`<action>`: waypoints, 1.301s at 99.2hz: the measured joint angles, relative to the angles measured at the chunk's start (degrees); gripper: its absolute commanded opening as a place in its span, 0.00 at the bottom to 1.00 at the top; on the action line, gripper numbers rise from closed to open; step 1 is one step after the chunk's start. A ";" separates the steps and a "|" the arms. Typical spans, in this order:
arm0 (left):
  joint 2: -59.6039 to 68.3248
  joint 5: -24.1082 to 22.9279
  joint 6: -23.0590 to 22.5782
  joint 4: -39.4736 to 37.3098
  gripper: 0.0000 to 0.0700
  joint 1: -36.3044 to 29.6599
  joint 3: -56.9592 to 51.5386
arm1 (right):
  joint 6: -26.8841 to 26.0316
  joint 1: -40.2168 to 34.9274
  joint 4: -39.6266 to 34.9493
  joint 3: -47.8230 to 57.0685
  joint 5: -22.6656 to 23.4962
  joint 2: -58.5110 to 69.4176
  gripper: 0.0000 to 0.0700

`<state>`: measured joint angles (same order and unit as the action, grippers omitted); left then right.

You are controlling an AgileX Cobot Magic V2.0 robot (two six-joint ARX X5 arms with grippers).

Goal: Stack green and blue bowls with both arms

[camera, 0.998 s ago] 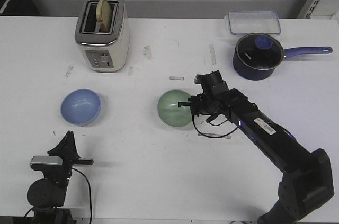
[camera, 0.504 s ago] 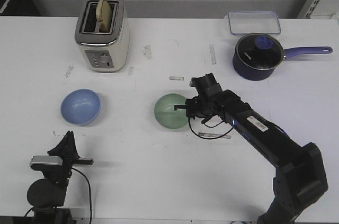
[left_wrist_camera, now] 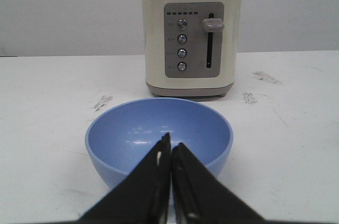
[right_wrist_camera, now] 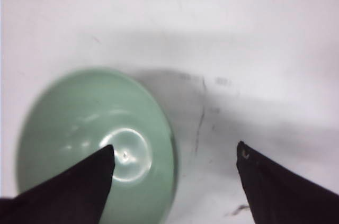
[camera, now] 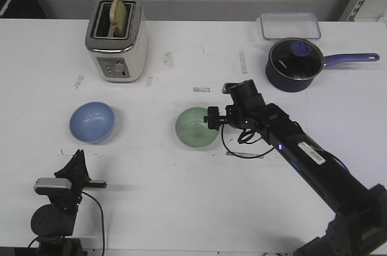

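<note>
Right gripper [right_wrist_camera: 175,155], fingers spread astride the green bowl [camera: 196,128] rim, blurred; bowl had shifted left. Left gripper [left_wrist_camera: 170,142] pressed together near blue bowl [left_wrist_camera: 159,138].

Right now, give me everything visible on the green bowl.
The green bowl is small, round and pale mint, plain, with a glossy, smooth-looking surface. It stands upright and empty on the white table, near the middle and well apart from the blue bowl. The right gripper is open and straddles the rim on the side facing the arm: one finger over the inside, the other outside. Whether the fingers touch the bowl cannot be told.
</note>
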<state>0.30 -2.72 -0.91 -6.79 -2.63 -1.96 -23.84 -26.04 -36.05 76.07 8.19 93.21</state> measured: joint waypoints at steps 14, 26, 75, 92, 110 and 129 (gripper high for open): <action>0.00 0.00 0.00 0.00 0.00 0.00 0.00 | 6.75 2.21 1.51 -0.76 -3.56 -4.28 0.70; 0.00 0.00 0.00 0.00 0.00 0.00 0.00 | 12.79 4.61 5.46 -4.81 -6.10 -8.28 0.57; 0.00 -0.02 0.00 0.00 0.00 0.00 0.00 | 19.21 16.26 33.42 -31.17 -6.69 -27.45 0.01; 0.00 0.00 0.00 0.00 0.00 0.00 0.00 | 19.32 20.63 37.92 -40.54 -6.69 -36.13 0.01; 0.00 0.00 0.00 0.00 0.00 0.00 0.00 | 19.34 24.46 37.94 -48.48 -6.73 -45.57 0.01; 0.00 0.00 0.00 0.00 0.00 0.00 0.00 | 19.37 24.87 38.01 -54.51 -6.71 -57.02 0.01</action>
<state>0.30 -2.72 -0.91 -6.79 -2.63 -1.96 -4.47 -1.17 1.96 21.56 1.48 36.18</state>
